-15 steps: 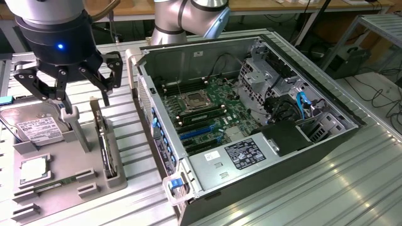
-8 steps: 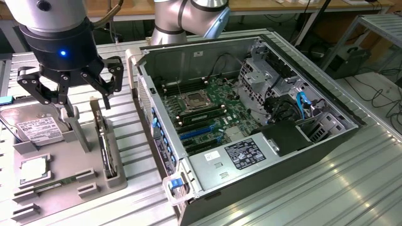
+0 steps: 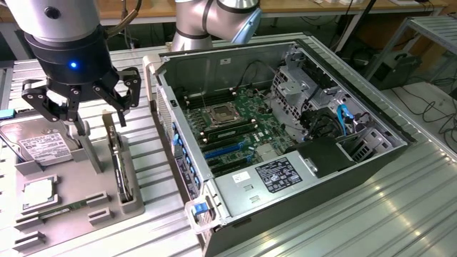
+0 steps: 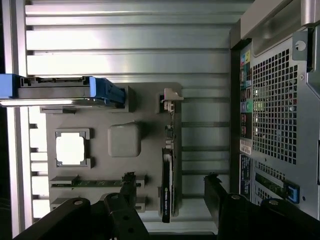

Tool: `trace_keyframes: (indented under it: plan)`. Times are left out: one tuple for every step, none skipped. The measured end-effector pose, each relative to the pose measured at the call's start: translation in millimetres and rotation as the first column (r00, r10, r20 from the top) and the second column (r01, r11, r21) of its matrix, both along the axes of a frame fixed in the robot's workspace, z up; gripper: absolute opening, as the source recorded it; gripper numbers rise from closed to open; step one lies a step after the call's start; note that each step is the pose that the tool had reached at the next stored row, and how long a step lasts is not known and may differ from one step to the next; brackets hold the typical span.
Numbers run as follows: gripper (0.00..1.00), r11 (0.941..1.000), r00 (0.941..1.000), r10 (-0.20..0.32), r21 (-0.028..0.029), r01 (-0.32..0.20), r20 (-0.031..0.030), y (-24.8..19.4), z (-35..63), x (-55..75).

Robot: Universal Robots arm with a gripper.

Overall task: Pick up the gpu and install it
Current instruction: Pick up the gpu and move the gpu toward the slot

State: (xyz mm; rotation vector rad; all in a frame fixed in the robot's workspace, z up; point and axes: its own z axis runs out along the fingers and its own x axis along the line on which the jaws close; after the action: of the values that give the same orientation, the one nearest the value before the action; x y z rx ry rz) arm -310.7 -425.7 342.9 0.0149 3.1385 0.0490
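The gpu (image 3: 119, 163) stands on edge in a slot of the grey holder tray (image 3: 96, 190), at the exterior view's left beside the open PC case (image 3: 286, 123). It shows as a thin dark card with a silver bracket at one end. My gripper (image 3: 82, 112) hangs open just above the tray, with nothing gripped between its fingers. In the wrist view the gpu (image 4: 167, 175) runs edge-on between the two black fingers of my gripper (image 4: 170, 195), which stand on either side of it without touching. Its bracket (image 4: 170, 99) is at the far end.
The tray also holds a silver hard drive (image 3: 39, 144) with blue rails (image 4: 100, 90), a square processor (image 3: 39, 193), a narrow green memory stick (image 4: 95, 182) and a grey post (image 3: 84, 147). Inside the case lies the green motherboard (image 3: 236, 126). Ribbed aluminium table surrounds everything.
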Motion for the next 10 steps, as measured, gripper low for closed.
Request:
trace_keyframes:
  plan:
    - [0.66, 1.0, 1.0, 0.0, 0.0, 0.0, 0.0, -0.1, -0.6, 0.0]
    - [0.66, 1.0, 1.0, 0.0, 0.0, 0.0, -0.0001, -0.1, -0.9, 0.0]
    - [0.66, 1.0, 1.0, 0.0, 0.0, 0.0, 0.0, -0.1, -1.5, 0.0]
    - [0.66, 1.0, 1.0, 0.0, 0.0001, 0.0, 0.0001, -0.1, -2.2, 0.0]
    - [0.66, 1.0, 1.0, 0.0, 0.0001, 0.0, 0.0001, -0.1, -2.9, 0.0]
    - [0.66, 1.0, 1.0, 0.0, 0.0001, 0.0, 0.0001, -0.2, -3.7, 0.0]
    - [0.66, 1.0, 1.0, 0.0, 0.0001, 0.0, 0.0001, -0.1, -4.7, 0.0]
    - [0.66, 1.0, 1.0, 0.0, 0.0001, 0.0, 0.0001, -0.2, -5.8, 0.0]
    - [0.66, 1.0, 1.0, 0.0, 0.0001, 0.0, 0.0001, -0.2, -6.8, 0.0]
    - [0.66, 1.0, 1.0, 0.0, 0.0001, 0.0, 0.0001, -0.2, -7.7, 0.0]
